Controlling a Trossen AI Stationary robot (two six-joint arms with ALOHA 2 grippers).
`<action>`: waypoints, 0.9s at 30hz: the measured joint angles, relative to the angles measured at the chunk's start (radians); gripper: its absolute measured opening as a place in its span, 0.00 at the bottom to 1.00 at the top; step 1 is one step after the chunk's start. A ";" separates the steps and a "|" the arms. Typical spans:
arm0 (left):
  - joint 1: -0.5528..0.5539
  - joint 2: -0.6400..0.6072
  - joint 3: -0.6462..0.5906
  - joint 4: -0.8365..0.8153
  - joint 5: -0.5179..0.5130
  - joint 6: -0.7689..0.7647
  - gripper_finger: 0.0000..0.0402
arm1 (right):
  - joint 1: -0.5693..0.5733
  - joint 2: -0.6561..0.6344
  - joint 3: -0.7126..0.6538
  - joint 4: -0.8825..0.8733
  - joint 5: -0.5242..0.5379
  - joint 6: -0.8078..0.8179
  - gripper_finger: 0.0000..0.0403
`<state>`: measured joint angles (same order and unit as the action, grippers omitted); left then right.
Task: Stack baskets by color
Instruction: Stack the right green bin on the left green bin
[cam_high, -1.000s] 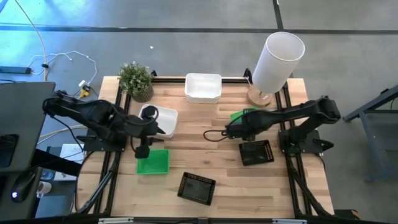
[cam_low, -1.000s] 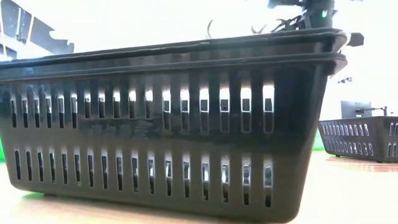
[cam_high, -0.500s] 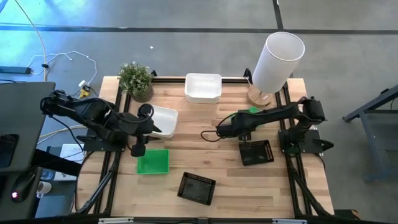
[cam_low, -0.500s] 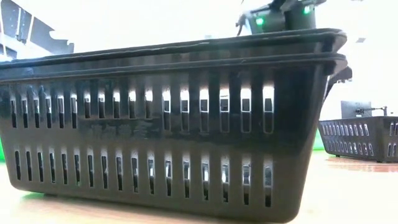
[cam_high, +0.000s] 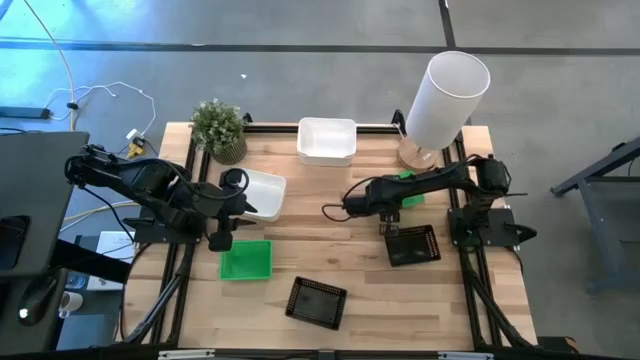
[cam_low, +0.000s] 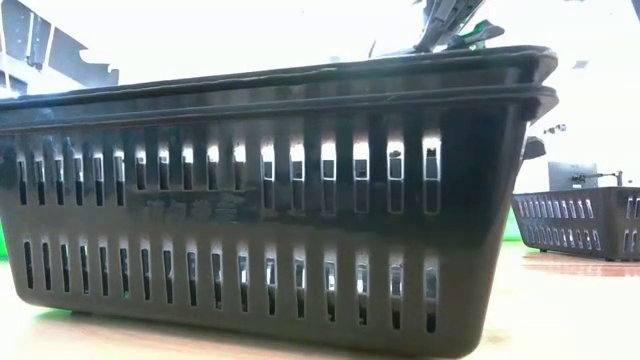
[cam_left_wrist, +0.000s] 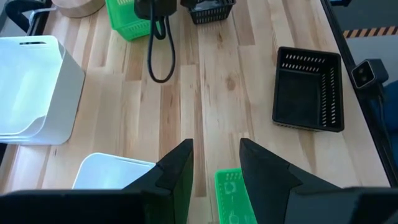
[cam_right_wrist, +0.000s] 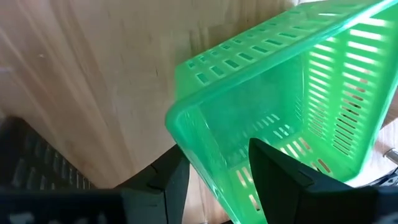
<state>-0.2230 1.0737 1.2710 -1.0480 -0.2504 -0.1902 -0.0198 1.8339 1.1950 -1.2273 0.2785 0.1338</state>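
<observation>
The right gripper (cam_right_wrist: 214, 180) is closing on a green basket's (cam_right_wrist: 280, 106) wall – still on the table (cam_high: 340, 260) – while the left gripper (cam_left_wrist: 214, 165), fingers parted, hovers over another green basket (cam_high: 246, 259).

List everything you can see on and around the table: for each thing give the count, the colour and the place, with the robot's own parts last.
Far white basket: one, white, far edge, middle.
Left white basket: one, white, left side, beside the left gripper.
Near green basket: one, bright green, near left.
Right green basket: one, bright green, right side, at the right gripper.
Front black basket: black, near edge; the low view shows two rims, apparently two nested.
Right black basket: one, black, right side.
Plant: one, green, far left corner.
Cylinder: one, white, far right corner.
Table: one, light wood.
Left gripper: dark, open, above the near green basket.
Right gripper: dark, at the right green basket's wall.
</observation>
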 joint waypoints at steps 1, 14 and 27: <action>0.000 0.000 0.000 -0.001 0.000 0.000 0.29 | -0.002 0.000 0.000 0.005 -0.002 0.001 0.36; 0.000 0.000 0.000 -0.001 0.000 -0.002 0.29 | -0.022 0.000 0.000 0.031 -0.043 -0.012 0.01; 0.000 0.000 0.000 -0.004 0.002 -0.074 0.29 | 0.005 -0.023 0.000 0.022 -0.014 0.005 0.00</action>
<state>-0.2234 1.0740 1.2713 -1.0515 -0.2481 -0.2641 -0.0143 1.8111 1.1954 -1.2058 0.2646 0.1387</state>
